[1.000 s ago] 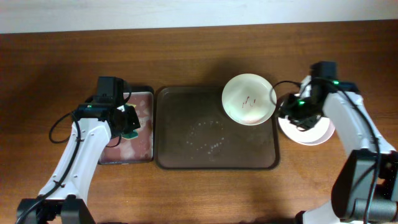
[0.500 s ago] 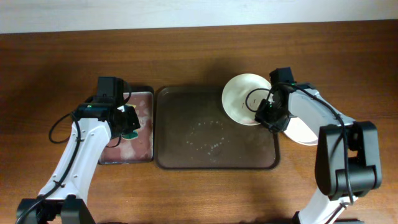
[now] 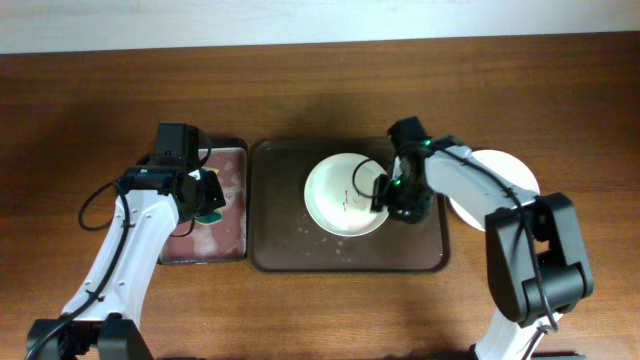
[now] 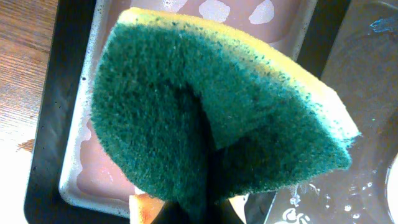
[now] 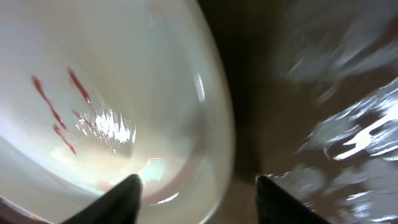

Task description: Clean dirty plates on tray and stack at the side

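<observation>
Dirty plate: we see the dirty plate (image 3: 340, 200) lying flat inside the tray (image 3: 290, 240), at about the middle of its length and nearer the far rim, with thin red smears inside it.
Right gripper: the right gripper (image 3: 386, 190) is at the plate's right edge. In the right wrist view its two fingers (image 5: 127, 196) stand apart, one over the inside of the plate and the other outside over the tray floor. The rim runs between them, so we call the jaws spread and astride the rim, not pinching it.
Side plate: a clean white side plate (image 3: 505, 180) lies on the table (image 3: 320, 80) just right of the tray. We cannot tell whether others lie under it.
Left gripper: the left gripper (image 3: 205, 198) hangs over the small tray (image 3: 228, 235) left of the main tray, pinching a sponge (image 4: 211, 112).
Sponge: green scouring face toward the left wrist camera, a yellow layer along its upper edge, bent where it is held.
Tray floor: dark, with wet flecks and streaks.
</observation>
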Robot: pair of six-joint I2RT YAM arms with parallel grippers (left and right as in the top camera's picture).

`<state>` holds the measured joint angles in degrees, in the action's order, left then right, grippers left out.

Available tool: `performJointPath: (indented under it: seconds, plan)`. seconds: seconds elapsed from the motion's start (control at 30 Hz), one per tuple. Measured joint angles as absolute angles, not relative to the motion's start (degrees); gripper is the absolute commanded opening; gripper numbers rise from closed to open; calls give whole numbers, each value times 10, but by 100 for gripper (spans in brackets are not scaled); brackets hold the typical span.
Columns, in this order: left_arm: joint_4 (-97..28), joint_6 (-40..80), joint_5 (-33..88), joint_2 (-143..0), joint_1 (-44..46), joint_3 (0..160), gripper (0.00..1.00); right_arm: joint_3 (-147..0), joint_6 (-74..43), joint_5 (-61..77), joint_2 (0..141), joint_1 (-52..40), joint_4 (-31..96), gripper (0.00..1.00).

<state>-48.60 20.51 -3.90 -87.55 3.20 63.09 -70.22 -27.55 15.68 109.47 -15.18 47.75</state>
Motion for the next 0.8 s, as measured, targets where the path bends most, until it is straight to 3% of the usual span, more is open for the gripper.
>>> performJointPath:
  seconds: [0.27, 0.43, 0.57, 0.8]
  plan:
    - [-486, 205, -39, -875, 32, 631, 0, -764, -88, 149, 1097, -105, 404, 53]
    - [-486, 205, -39, -875, 32, 631, 0, -742, -67, 149, 1102, -105, 380, 39]
    - [-486, 205, -39, -875, 32, 631, 0, -734, -65, 150, 1137, -105, 379, 4]
    - [-471, 205, 14, -875, 34, 631, 0, -731, -117, 212, 1140, -106, 454, 4]
